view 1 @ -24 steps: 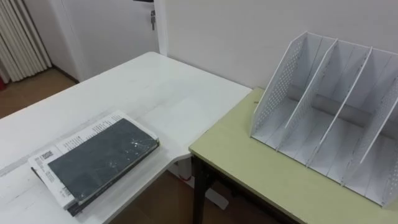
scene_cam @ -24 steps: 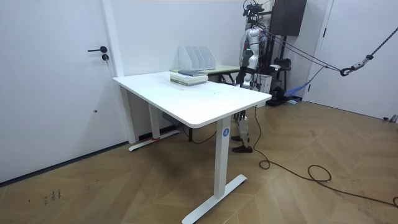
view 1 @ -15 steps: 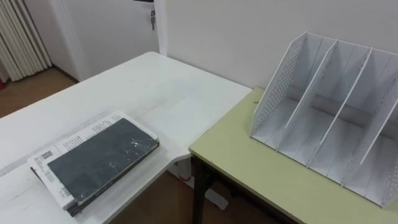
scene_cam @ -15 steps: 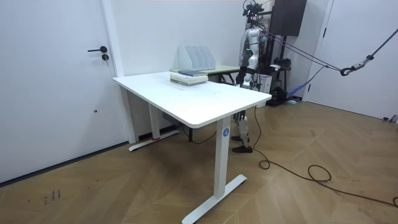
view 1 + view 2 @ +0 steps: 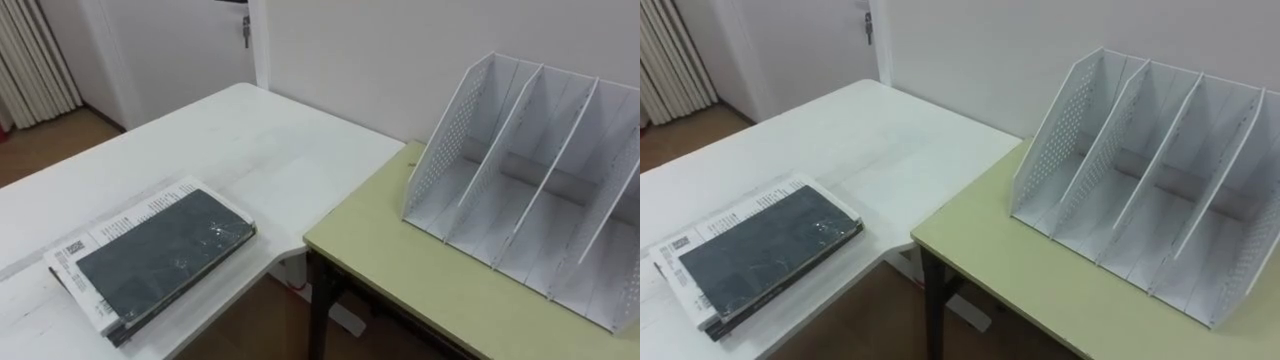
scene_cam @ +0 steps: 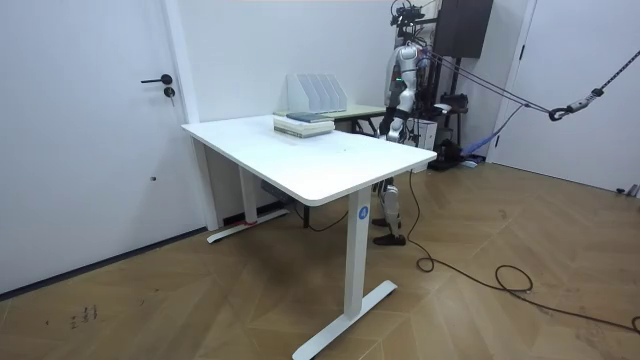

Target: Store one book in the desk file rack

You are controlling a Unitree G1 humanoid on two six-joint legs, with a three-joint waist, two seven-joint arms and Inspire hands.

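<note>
A dark grey book [image 5: 165, 255] lies flat on top of a white book, at the near corner of the white table [image 5: 250, 140]. The white file rack [image 5: 530, 190] stands on the yellow-green desk [image 5: 390, 260] to the right, its several slots empty and open toward me. The two tables meet edge to edge. In the room view I stand behind the far end of the table, beside the book stack [image 6: 303, 124] and the rack [image 6: 316, 95]. My left hand [image 6: 404, 128] and right hand [image 6: 386, 122] hang low at my sides, too small to read.
A white wall runs behind both tables, with a door [image 5: 215, 40] at the far left. Wooden floor shows in the gap under the desk edge [image 5: 300, 320]. In the room view a dark screen stand [image 6: 462, 30] is behind me.
</note>
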